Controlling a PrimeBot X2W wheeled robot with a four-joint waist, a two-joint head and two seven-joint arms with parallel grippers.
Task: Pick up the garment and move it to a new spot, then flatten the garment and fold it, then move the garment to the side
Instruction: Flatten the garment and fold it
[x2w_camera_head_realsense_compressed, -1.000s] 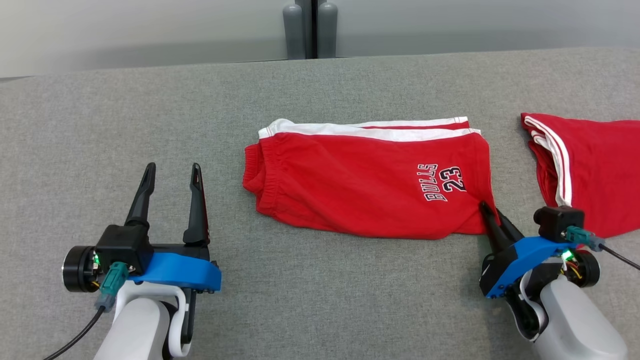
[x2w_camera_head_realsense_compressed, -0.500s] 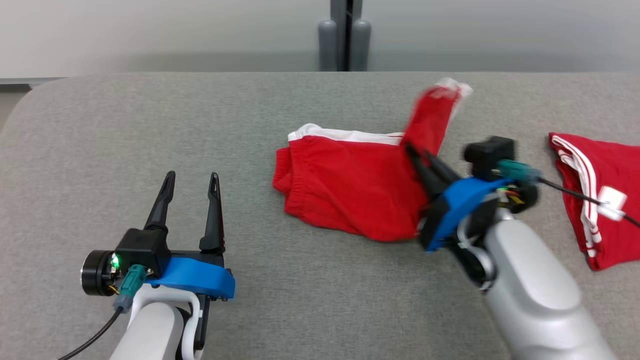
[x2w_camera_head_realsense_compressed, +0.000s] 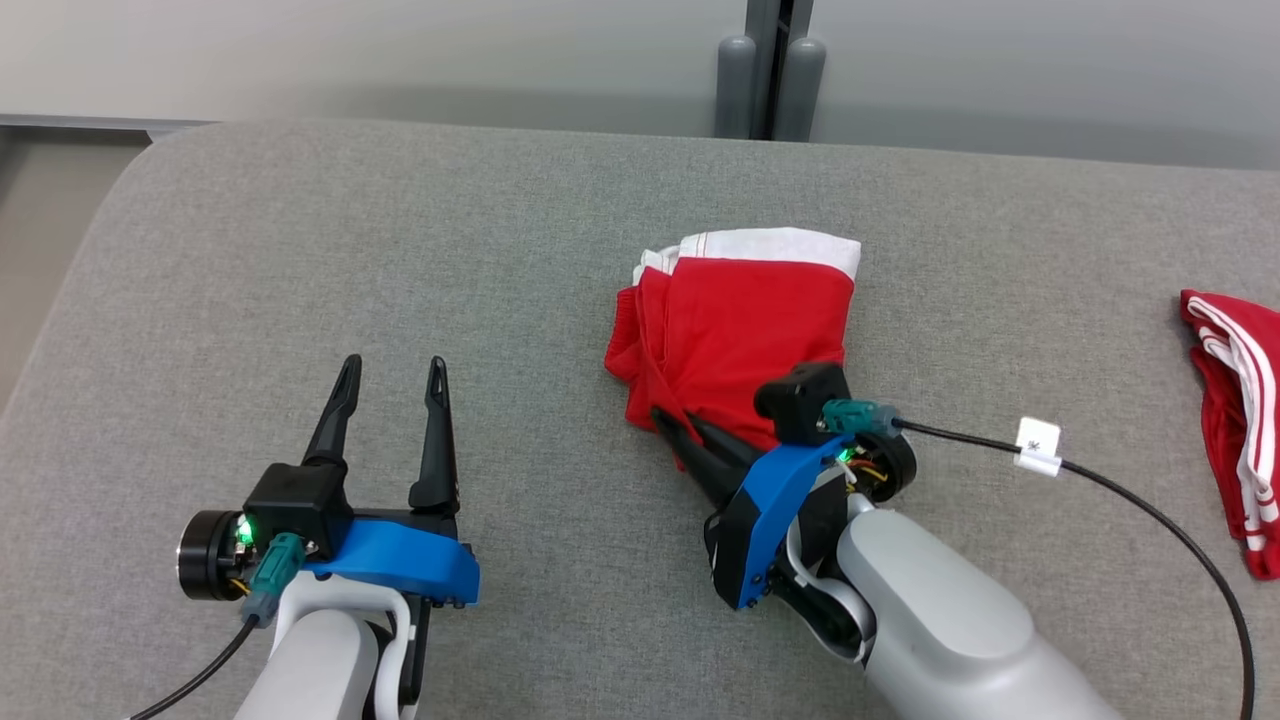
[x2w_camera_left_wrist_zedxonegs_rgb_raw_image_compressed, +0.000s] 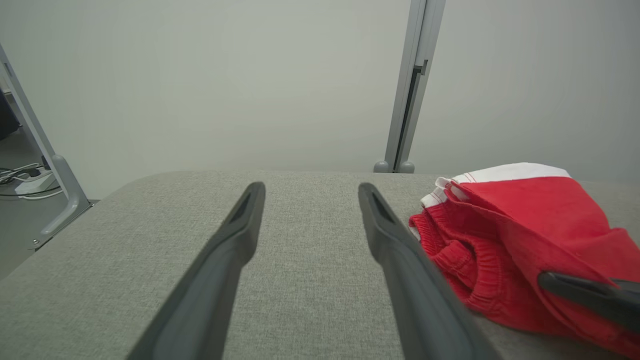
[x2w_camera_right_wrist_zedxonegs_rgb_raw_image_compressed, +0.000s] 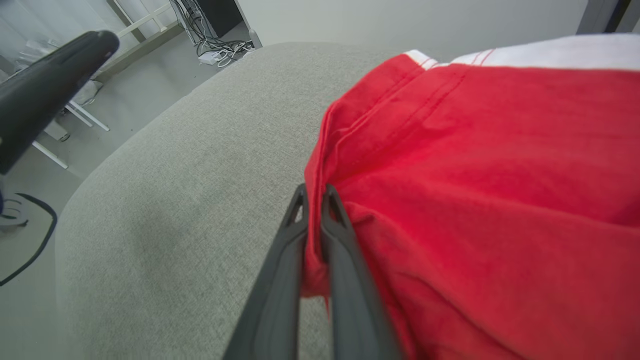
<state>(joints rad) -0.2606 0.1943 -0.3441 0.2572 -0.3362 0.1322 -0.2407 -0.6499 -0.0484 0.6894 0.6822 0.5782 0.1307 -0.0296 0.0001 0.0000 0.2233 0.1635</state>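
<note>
grey padded table (x2w_camera_head_realsense_compressed: 400, 250), rounded far-left corner. behind its far edge are two grey posts (x2w_camera_head_realsense_compressed: 765, 85), side by side against a pale wall. a second red garment (x2w_camera_head_realsense_compressed: 1235, 400) with white stripes lies at the table's right edge, well apart from the work. a black cable (x2w_camera_head_realsense_compressed: 1150, 500) with a white tag (x2w_camera_head_realsense_compressed: 1038, 445) runs from the right wrist across the table toward that side.

the red shorts (x2w_camera_head_realsense_compressed: 745, 330) sit mid-table, a bit right of centre, doubled over. white band along the far edge, elastic waistband bunched on the left side. top layer is draped loose, not flat.

the right gripper (x2w_camera_head_realsense_compressed: 678, 420) is clenched on a fold of red cloth at the shorts' near-left corner. the right wrist view shows the fabric pinched between the two fingers, tips nearly together. arm comes in from lower right, fingers pointing up-left, low over the table. its wrist camera block (x2w_camera_head_realsense_compressed: 800, 395) overlaps the shorts' near edge in the head view.

the left gripper (x2w_camera_head_realsense_compressed: 393, 362) is spread wide and holds nothing. it sits at lower left, fingers pointing away from the robot, well apart from the shorts. in the left wrist view its right-hand finger lines up against the waistband edge.

count: 2 red garments, 2 grippers, 2 cables, 1 tag, 2 posts.
</note>
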